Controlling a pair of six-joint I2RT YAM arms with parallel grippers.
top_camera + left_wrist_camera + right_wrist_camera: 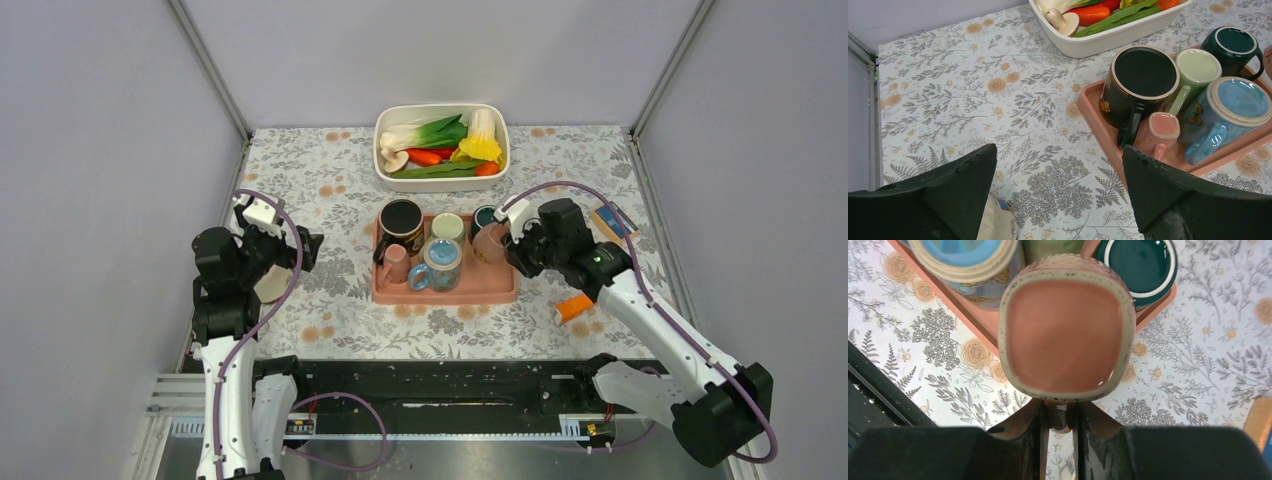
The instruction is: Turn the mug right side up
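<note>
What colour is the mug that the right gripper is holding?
The mug is terracotta pink with a speckled cream edge; right wrist view shows it best.

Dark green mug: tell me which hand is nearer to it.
Right. The right hand, shut on the handle of the speckled pink mug, sits just beside the dark green mug at the tray's right end. The left hand hangs open over the cloth, left of the tray.

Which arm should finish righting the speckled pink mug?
Right. The right fingers grip the speckled pink mug by its handle at the tray; the left fingers stand open, empty, well aside.
</note>
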